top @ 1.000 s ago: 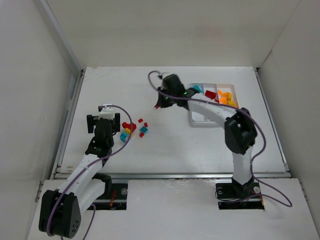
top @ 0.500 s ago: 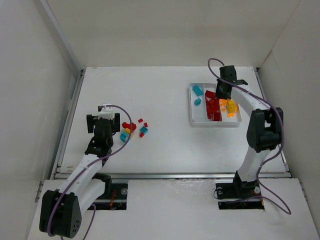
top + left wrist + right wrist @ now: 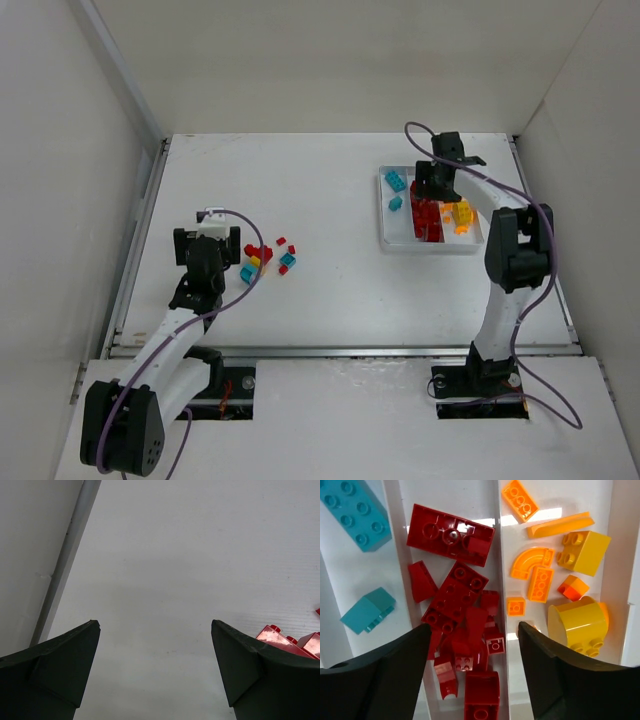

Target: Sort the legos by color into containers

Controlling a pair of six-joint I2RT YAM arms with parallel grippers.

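The containers are three compartments of one white tray [image 3: 385, 240]. Teal legos [image 3: 355, 512] lie in its left compartment, red legos [image 3: 451, 535] in the middle one and orange-yellow legos [image 3: 582, 550] in the right one. My right gripper [image 3: 474, 627] hangs open over the red compartment, nothing between its fingers; in the top view this right gripper [image 3: 432, 185] is above the tray. A small pile of loose red, teal and yellow legos [image 3: 266, 257] lies on the table. My left gripper [image 3: 207, 243] is just left of that pile. That left gripper [image 3: 155, 625] is open and empty, red bricks [image 3: 280, 637] beside its right finger.
White walls enclose the table on the left, back and right. A metal rail [image 3: 65, 565] runs along the table's left edge, close to my left gripper. The tray's thin divider walls [image 3: 395, 540] separate the colours.
My right arm swung from the table's middle over to the tray, and its jaws went from shut to open above the red compartment. The left arm has not moved.
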